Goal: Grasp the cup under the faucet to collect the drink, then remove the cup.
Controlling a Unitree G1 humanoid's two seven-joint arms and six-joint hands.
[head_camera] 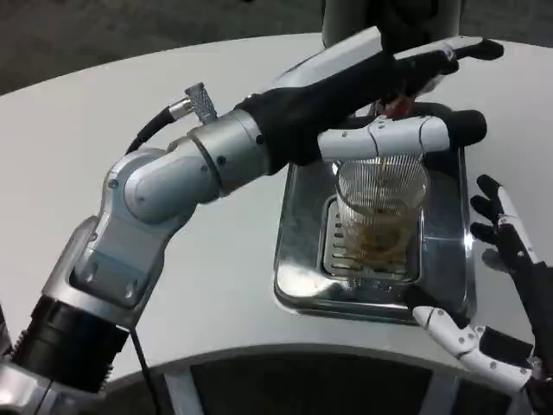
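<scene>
Clear ribbed plastic cup (381, 203) sits upright on the slotted grille of the shiny steel drip tray (298, 251), toward the near side of the round white table (130, 112). That puts it under the dispenser body (354, 17) at the top edge; spout itself hidden behind the arm, so can't confirm exact alignment. Amber liquid shows in the cup's lower part, so collection looks underway or done, my read only.

Left hand (406, 95) reaches across from the left. One white-and-black finger (397, 134) lies along the cup's far rim, the rest run past its far side, so fingers are open over the cup's top. Looks like an open hand high up, keeping the wall clear for the pour.

Right hand (505, 294) is just beside the tray's right edge, fingers apart, holding nothing. What it's there for, can't tell.

Next step as I judge it: grip, then lift straight up before pulling back. Thin wall plus liquid means squeeze gently.
</scene>
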